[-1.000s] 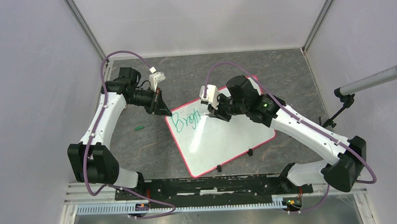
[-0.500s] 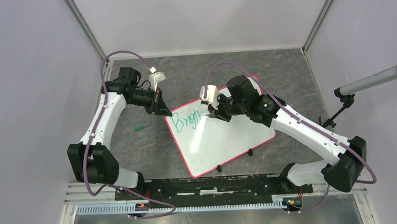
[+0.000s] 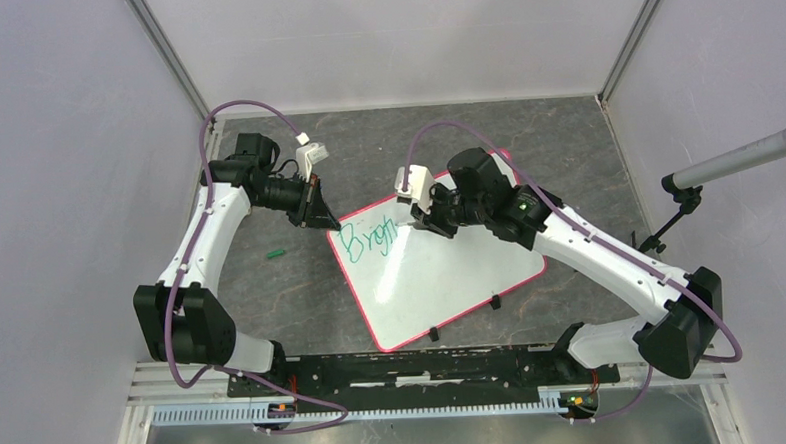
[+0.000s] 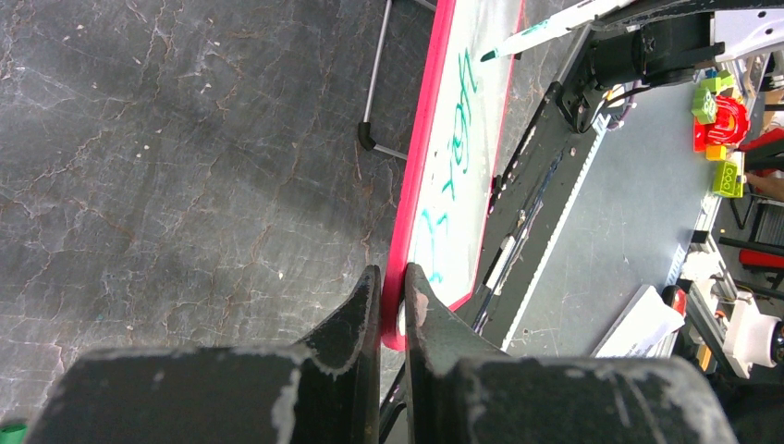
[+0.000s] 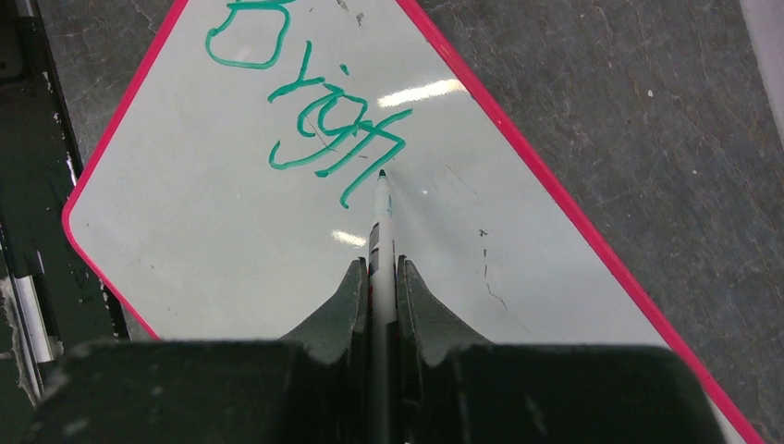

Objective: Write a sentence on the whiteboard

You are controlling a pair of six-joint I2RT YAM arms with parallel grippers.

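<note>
Whiteboard is propped up and skewed on a wire-legged stand above the tabletop, between the two arms. Sentence is barely begun: only green "Brigh" is legible. Step in hand is judged as lettering the first word. Marker is clamped in the right pincer, tip set at the last stroke; contact cannot be confirmed. A "t" is called for next, just beside that stroke, with even tip pressure. Left pincer is closed on the red rim near a corner, steadying the board. Right arm is reached over the board, wrist pitched down; left arm is angled in toward the corner.
</note>
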